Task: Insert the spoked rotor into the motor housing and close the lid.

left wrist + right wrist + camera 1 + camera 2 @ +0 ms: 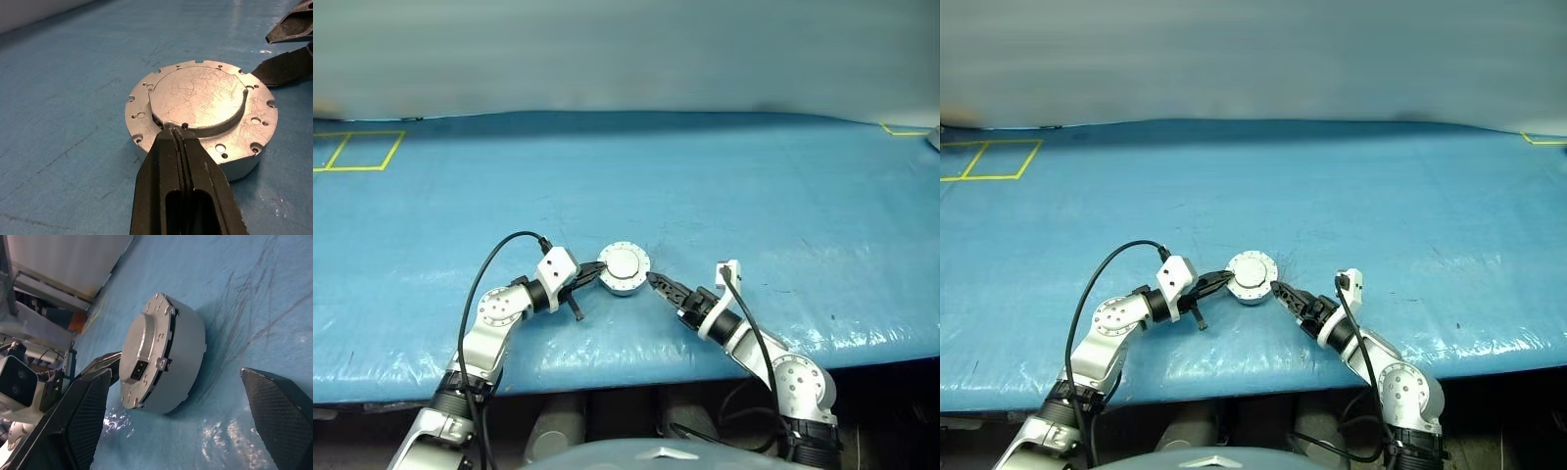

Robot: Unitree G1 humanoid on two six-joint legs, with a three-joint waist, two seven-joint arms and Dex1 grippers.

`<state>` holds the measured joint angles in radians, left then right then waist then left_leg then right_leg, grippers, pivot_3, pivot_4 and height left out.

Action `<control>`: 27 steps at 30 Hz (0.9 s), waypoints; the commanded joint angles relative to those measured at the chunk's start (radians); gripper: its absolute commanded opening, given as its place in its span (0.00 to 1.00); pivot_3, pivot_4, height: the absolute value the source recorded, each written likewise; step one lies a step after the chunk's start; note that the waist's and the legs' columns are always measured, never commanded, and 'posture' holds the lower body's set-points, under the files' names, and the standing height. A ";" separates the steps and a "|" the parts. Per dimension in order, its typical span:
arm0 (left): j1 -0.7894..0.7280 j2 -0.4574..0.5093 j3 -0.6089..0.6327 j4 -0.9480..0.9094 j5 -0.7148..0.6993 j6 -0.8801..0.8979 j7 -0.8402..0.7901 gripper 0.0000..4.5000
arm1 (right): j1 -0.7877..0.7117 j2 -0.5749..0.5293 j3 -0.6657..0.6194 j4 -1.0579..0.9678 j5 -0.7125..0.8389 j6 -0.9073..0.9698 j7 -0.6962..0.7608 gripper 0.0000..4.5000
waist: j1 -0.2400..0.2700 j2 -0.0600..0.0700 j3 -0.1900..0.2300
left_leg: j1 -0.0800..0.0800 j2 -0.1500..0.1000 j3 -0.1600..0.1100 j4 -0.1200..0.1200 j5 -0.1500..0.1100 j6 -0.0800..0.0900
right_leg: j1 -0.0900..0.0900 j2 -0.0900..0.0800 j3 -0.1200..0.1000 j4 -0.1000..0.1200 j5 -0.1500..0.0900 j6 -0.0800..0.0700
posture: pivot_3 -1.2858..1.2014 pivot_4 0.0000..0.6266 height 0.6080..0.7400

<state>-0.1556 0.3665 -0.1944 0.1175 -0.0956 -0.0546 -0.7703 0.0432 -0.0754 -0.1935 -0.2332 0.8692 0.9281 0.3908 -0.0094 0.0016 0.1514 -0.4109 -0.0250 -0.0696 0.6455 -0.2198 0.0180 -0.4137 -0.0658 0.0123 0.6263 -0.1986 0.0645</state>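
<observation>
We list one motor housing [624, 269], round and silver-grey, near the lower centre of the frame on the blue table [724, 176], its lid [198, 100] shut flat on top, plain face up. Left gripper [598, 273]: fingers pressed together, tips at the housing's left rim. Right gripper [654, 280]: fingers spread wide, just right of the housing, apart from it.

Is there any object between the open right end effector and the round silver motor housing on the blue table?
Nothing visible stands between them. The right end effector is open beside the round silver-grey motor housing, with bare blue table cover between. The shut left end effector rests at the housing's opposite side.
</observation>
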 commanded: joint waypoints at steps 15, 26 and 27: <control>-0.001 0.005 -0.024 -0.004 0.016 0.036 -0.021 0.00 | -0.061 0.059 0.097 0.135 -0.010 -0.013 0.018 0.99 | -0.003 0.000 0.000 | 0.000 0.000 0.000 -0.001 0.000 0.000 | 0.000 0.001 0.000 0.000 0.000 0.000 | 0.52 0.24 1.00; -0.005 0.008 -0.027 0.006 0.022 0.034 -0.021 0.00 | -0.060 0.061 0.096 0.137 -0.009 -0.046 0.049 0.31 | -0.003 -0.001 -0.001 | 0.001 0.001 0.000 -0.001 0.000 0.000 | 0.000 0.001 0.000 0.000 0.000 0.000 | 0.52 0.24 1.00; -0.006 0.007 -0.028 0.007 0.023 0.034 -0.022 0.00 | -0.059 0.059 0.100 0.135 -0.010 -0.048 0.052 0.29 | -0.003 -0.001 -0.001 | 0.001 0.001 0.000 0.000 0.000 0.000 | -0.001 0.001 0.000 0.000 0.000 0.000 | 0.52 0.24 1.00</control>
<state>-0.1658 0.3826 -0.1869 0.1205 -0.0849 -0.0267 -0.7825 -0.0192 -0.0189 -0.1172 -0.0943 0.8646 0.8796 0.4349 -0.0120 0.0007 0.1506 -0.4098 -0.0246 -0.0701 0.6461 -0.2199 0.0178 -0.4144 -0.0650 0.0122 0.6259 -0.1985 0.0645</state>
